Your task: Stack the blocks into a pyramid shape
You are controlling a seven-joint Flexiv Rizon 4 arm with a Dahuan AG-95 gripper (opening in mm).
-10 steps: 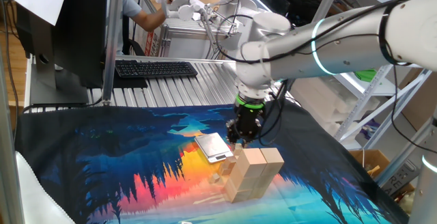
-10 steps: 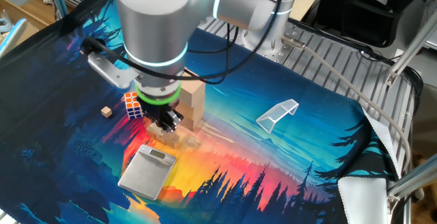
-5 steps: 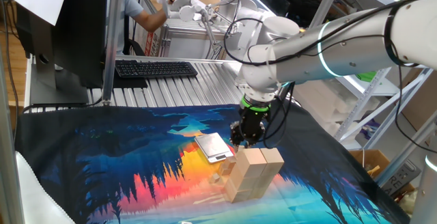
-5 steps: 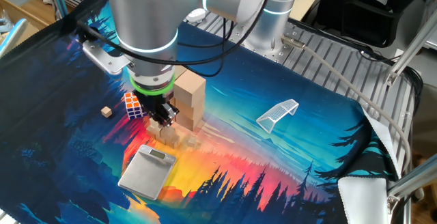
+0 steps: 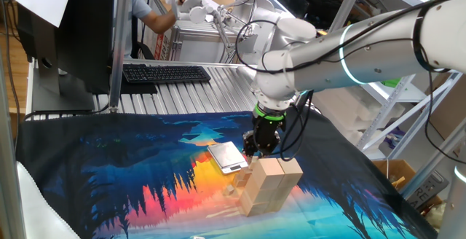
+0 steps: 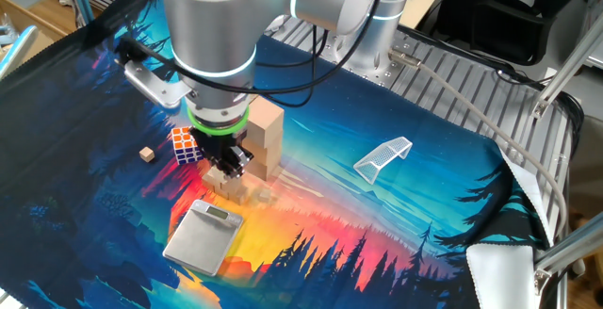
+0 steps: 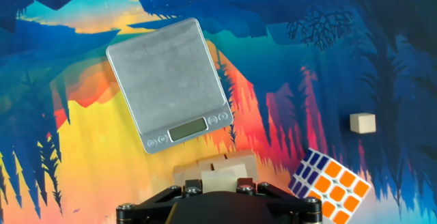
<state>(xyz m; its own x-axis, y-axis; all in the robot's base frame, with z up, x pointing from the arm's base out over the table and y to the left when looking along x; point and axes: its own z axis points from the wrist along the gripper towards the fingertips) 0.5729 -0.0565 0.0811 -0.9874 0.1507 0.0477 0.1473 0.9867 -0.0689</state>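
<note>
Large pale wooden bricks (image 5: 271, 183) stand stacked on the cloth; the stack also shows in the other fixed view (image 6: 265, 138). My gripper (image 5: 259, 149) hangs right beside the stack's top, above a few small wooden bits (image 6: 236, 189). In the hand view the gripper (image 7: 219, 185) is shut on a small pale wooden block (image 7: 219, 179), with more small blocks (image 7: 213, 162) just below it. A lone small wooden cube (image 7: 362, 122) lies apart on the cloth; it also shows in the other fixed view (image 6: 146, 154).
A flat silver-grey scale (image 7: 171, 84) lies just beyond the small blocks. A colour puzzle cube (image 6: 184, 144) sits beside the brick stack. A white mesh piece (image 6: 383, 156) lies farther off. A keyboard (image 5: 166, 73) rests behind the cloth.
The arm has shifted a little, out and back, above the small blocks beside the stack. The blocks and the scale have not moved.
</note>
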